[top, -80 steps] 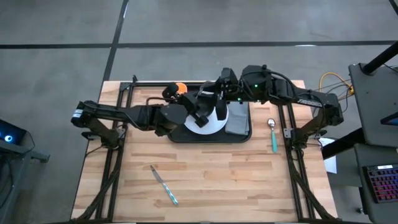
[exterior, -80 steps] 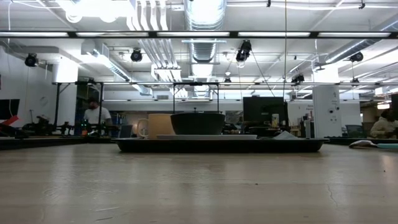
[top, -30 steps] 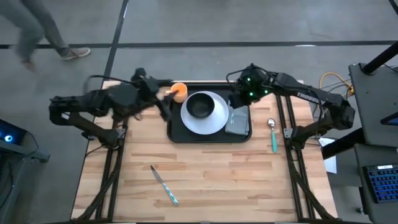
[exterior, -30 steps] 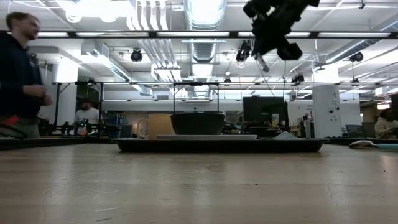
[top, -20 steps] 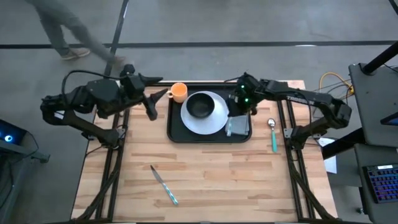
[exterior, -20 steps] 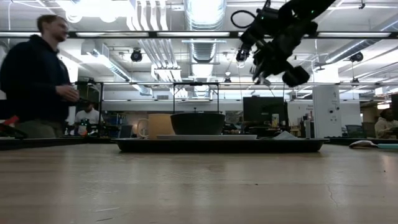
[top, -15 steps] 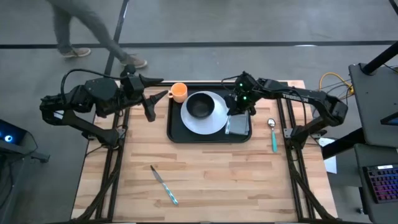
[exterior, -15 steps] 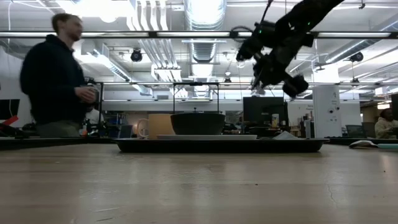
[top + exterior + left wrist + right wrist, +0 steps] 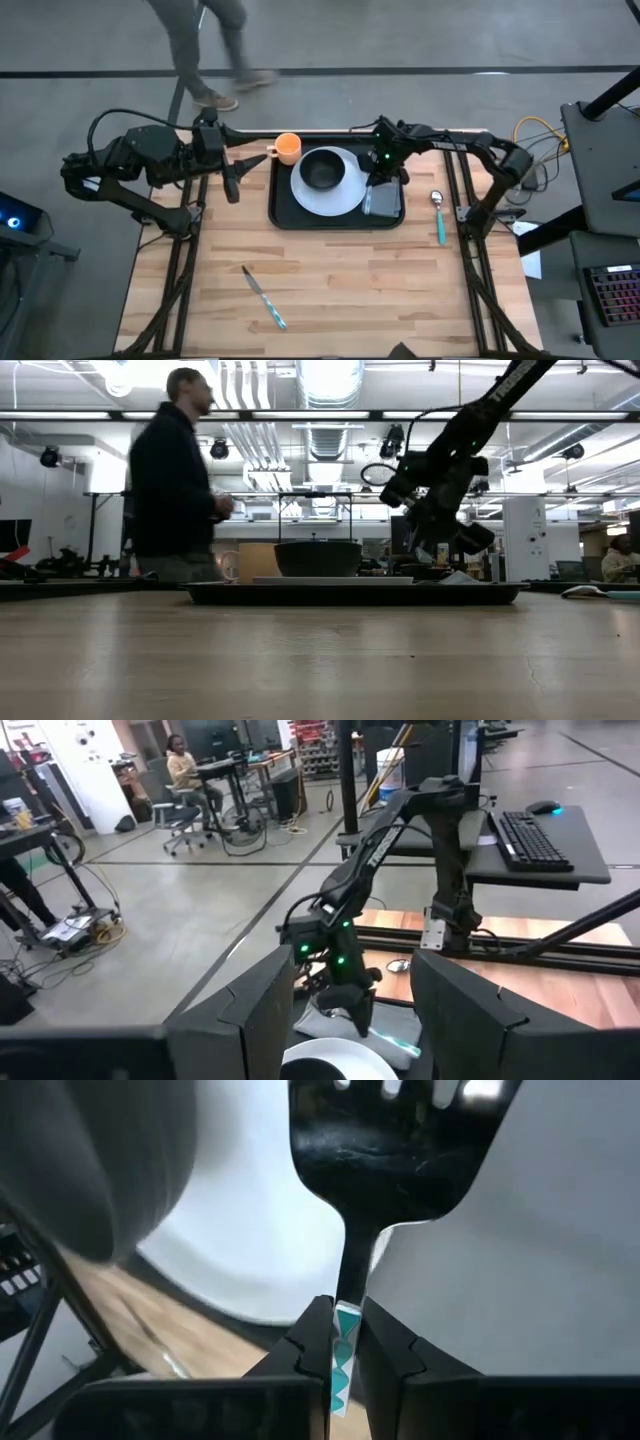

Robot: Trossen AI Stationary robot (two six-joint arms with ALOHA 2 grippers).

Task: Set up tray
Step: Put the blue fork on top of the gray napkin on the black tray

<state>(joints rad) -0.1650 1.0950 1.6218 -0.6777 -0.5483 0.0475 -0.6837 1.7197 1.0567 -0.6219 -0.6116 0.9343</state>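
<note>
right gripper [image 9: 342, 1342] clamped on fork [image 9: 385, 1150] handle, above napkin [image 9: 383, 200] at tray's right end | left gripper [image 9: 350, 1010] fingers apart, holding nothing, off tray's left | tray [image 9: 283, 218] at table [image 9: 340, 290] back-centre, carrying plate [image 9: 345, 195], bowl [image 9: 321, 171], cup [image 9: 288, 148]

The tray [image 9: 283, 205] is a large black rectangle with rounded corners and a low raised rim. It lies flat on the wooden counter [image 9: 330, 290], toward the counter's far edge and about midway across its width. From the low view the tray [image 9: 350, 593] shows as a thin dark slab, level on the counter.
</note>
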